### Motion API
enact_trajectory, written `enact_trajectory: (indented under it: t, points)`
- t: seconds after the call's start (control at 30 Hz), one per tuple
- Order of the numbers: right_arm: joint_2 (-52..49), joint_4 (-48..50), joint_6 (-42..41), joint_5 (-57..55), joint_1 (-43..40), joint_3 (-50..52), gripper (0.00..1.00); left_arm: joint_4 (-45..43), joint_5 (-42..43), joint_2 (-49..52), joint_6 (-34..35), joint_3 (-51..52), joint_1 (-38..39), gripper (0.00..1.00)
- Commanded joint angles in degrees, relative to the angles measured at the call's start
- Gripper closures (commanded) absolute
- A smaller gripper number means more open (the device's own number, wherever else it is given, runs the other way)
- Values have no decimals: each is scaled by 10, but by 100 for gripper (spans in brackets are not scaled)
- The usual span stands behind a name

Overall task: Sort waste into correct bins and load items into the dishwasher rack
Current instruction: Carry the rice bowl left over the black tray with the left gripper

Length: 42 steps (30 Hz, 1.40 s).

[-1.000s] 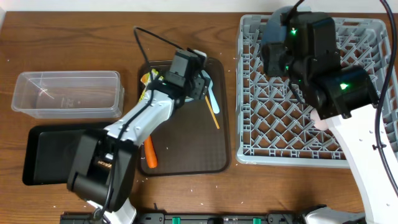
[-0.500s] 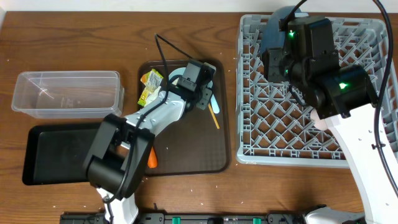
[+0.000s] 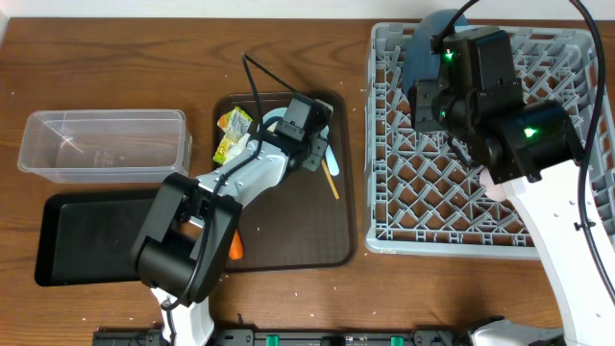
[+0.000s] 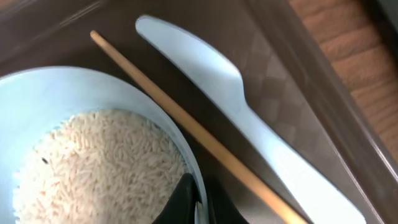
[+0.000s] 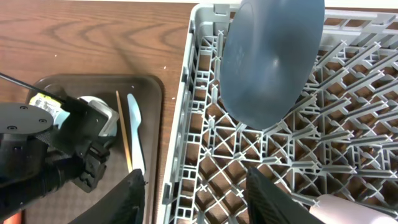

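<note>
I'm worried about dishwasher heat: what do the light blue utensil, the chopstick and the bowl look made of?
The light blue utensil looks plastic: smooth, matte, uniform colour. The chopstick looks wood or bamboo: tan, dull, unpainted. The bowl has a smooth, thin pale blue rim; plastic or glazed ceramic, I cannot tell.

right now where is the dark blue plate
Overhead view, right side: the dark blue plate stands on edge in the far left corner of the dishwasher rack.

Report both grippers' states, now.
Left gripper: closed on the bowl rim.
Right gripper: open, holding nothing.
</note>
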State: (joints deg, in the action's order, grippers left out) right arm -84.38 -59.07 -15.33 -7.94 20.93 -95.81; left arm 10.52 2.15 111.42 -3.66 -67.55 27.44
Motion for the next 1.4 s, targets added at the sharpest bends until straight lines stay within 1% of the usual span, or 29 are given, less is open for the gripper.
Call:
enact_trajectory:
  t: [0.0,0.17,0.33,0.47,0.57,0.7,0.8,0.93,1.0,1.07,1.2,1.37]
  points:
    - [-3,-3,-5,-2,-7,0,57,36,-2,7,19,1,-1,94]
    - [-3,-3,-5,-2,-7,0,57,75,-2,-19,18,1,8,94]
    - [-3,-3,-5,-2,-7,0,57,101,-2,-102,28,1,26,94]
    - [-3,-3,-5,-2,-7,0,57,127,-2,-177,91,1,30,94]
    - [-3,1,-5,-2,-7,0,57,158,-2,-215,130,1,30,94]
    - [-3,7,-6,-2,-7,0,55,213,-3,-261,179,1,27,94]
    - [-3,10,-6,-2,-7,0,55,270,-3,-302,223,1,8,94]
    - [-3,10,-10,-2,-7,0,53,341,-2,-365,282,1,-56,93]
    - [-3,10,-14,-2,-7,0,52,364,4,-391,289,1,-96,94]
    - [-3,14,-14,-2,-7,0,52,383,28,-418,289,1,-147,94]
    - [-3,16,-14,-2,-7,0,51,407,109,-452,288,5,-259,94]
    - [-3,16,-14,-2,-7,0,52,387,255,-468,253,39,-420,94]
